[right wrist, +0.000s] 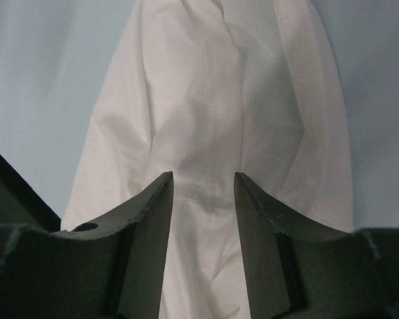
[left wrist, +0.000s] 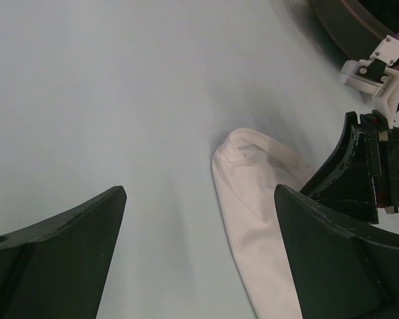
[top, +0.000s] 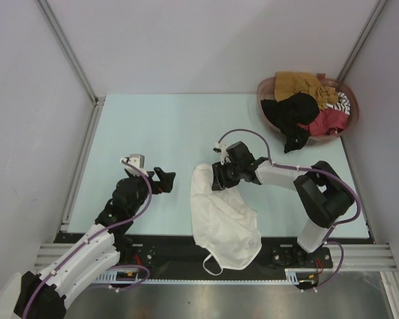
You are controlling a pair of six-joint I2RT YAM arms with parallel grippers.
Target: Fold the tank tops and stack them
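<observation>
Pale table (top: 159, 126) holds the white tank top (top: 223, 219) rumpled over its near edge; right gripper (top: 217, 178) narrowly parted at the cloth's far end, hold unclear, left gripper (top: 165, 181) spread empty beside it, so flattening likely comes next.

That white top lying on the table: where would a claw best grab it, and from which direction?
By its far end, from straight above. The white tank top lies limp and flat on the table, so nothing can slide under it; a raised wrinkle near that end gives cloth to pinch. The right claw sits open over that end, so it looks best placed.
</observation>
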